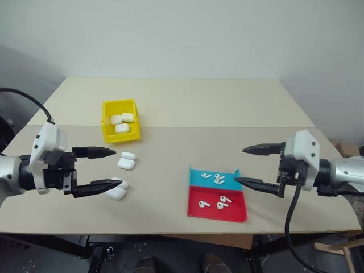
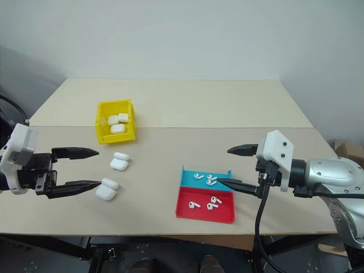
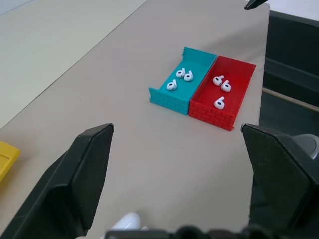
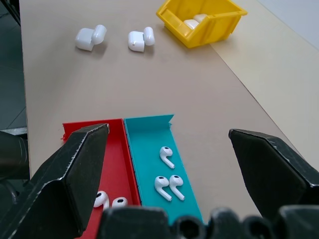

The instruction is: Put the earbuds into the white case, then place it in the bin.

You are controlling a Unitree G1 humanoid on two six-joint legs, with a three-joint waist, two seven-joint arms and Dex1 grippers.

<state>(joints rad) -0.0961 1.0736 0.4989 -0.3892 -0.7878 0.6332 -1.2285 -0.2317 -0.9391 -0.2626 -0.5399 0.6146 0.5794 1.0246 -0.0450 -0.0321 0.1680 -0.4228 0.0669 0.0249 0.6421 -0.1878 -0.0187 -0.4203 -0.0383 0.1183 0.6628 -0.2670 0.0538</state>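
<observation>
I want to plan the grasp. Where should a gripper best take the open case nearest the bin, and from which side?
Probably from above, fingers closing across the two flat sides of the case body, not the lid. It lies on the table with its lid flipped open beside the body, so pinching the lid would likely swing the hinge. The left gripper is nearest.

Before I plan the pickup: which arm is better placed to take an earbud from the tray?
The right. Its open gripper hovers at the tray holding the earbuds; the left gripper, also open, is across the table by the cases.
</observation>
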